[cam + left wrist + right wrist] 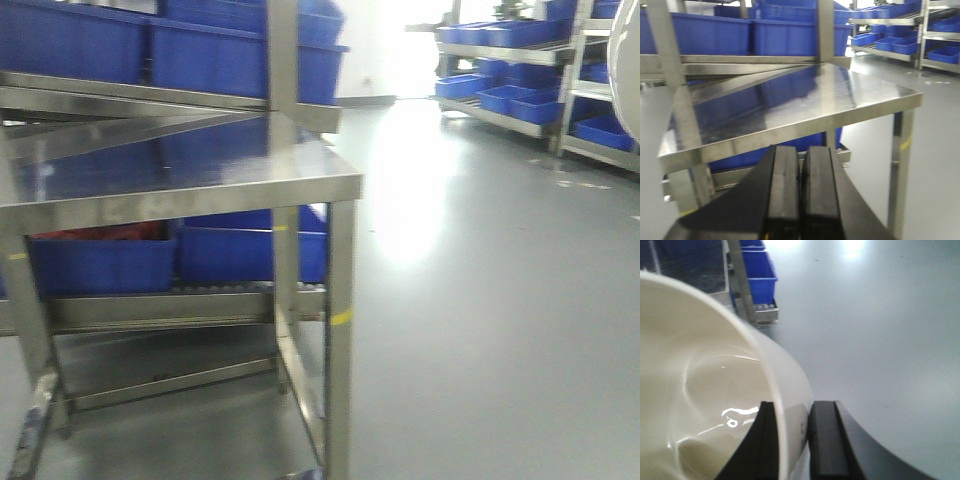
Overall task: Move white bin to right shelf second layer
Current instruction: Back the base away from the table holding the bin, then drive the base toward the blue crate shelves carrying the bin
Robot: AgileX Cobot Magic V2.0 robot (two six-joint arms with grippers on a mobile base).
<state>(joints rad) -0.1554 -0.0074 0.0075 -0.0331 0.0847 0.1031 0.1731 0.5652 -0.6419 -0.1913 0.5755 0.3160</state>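
The white bin [715,390] fills the left of the right wrist view, glossy and cream-white, held up over the grey floor. My right gripper [792,440] is shut on its rim, one finger inside the wall and one outside. A sliver of the white bin [628,60] shows at the right edge of the front view. My left gripper [801,190] is shut and empty, in front of a flat steel tabletop [790,105]. The roller lanes of the right shelf second layer do not show clearly.
A steel rack [180,190] with blue crates [230,60] above and below stands at the left of the front view. More racks with blue crates [520,70] line the far right. Grey floor [480,300] lies between them. A blue crate on a rack end [757,272] shows in the right wrist view.
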